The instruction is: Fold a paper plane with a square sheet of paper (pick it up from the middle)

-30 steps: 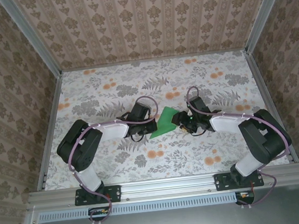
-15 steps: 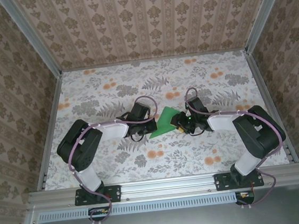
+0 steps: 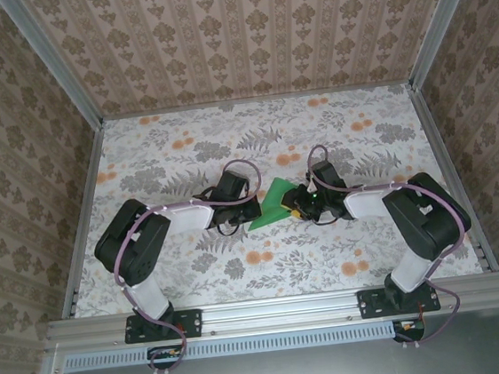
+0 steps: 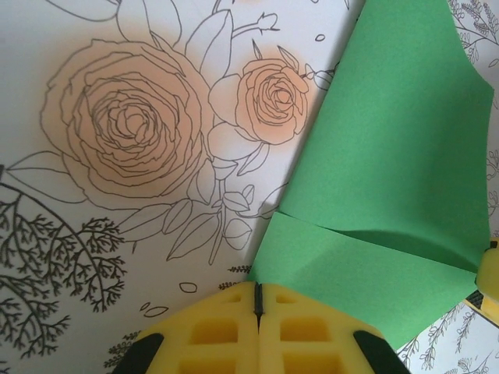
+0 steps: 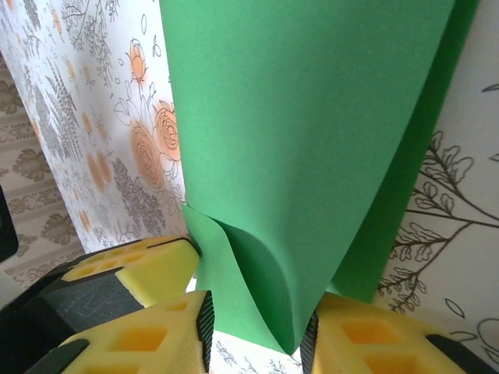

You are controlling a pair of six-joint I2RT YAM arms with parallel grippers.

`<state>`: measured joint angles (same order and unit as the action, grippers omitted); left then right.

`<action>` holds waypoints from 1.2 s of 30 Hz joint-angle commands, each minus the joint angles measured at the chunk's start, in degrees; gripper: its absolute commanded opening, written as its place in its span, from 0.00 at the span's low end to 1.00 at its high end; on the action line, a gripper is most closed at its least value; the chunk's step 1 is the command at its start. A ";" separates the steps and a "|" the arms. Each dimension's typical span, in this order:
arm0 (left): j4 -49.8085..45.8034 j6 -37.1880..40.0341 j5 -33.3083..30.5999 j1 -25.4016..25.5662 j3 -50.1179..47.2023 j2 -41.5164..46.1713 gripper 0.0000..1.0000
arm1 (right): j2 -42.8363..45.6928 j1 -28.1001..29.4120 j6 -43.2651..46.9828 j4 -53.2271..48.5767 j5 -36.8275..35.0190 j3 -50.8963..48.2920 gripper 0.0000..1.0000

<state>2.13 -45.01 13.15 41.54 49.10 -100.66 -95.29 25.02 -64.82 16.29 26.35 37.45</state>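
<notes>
Floral table — right gripper nearer paper

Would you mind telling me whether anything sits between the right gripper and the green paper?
Nothing visible does. A curled fold of the green paper sits inside the right gripper, whose jaws stand apart around it. The left gripper is shut at the left edge of the sheet.

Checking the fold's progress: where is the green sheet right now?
In the top view, the green sheet sits mid-table, its left edge next to the left gripper, its right edge between the fingers of the right gripper.
</notes>
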 commanded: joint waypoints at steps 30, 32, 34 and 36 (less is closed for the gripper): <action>-2.76 17.73 1.55 -1.31 -2.93 13.48 0.57 | 1.30 -0.05 -1.95 -12.94 0.38 4.06 0.00; -0.71 20.83 2.80 -1.00 -3.70 14.14 0.66 | 1.68 -0.14 -2.38 -15.34 0.74 5.39 0.00; 1.18 24.26 3.92 -0.42 -4.19 14.55 0.73 | 2.08 -0.10 -2.70 -17.84 0.72 6.75 0.00; 2.28 27.62 4.72 0.45 -4.43 14.49 0.77 | 2.40 -0.11 -2.92 -20.11 0.30 7.91 0.00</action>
<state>1.10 -25.36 15.29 40.86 45.50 -87.83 -94.54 24.99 -67.68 3.31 27.62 43.13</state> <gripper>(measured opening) 0.758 0.048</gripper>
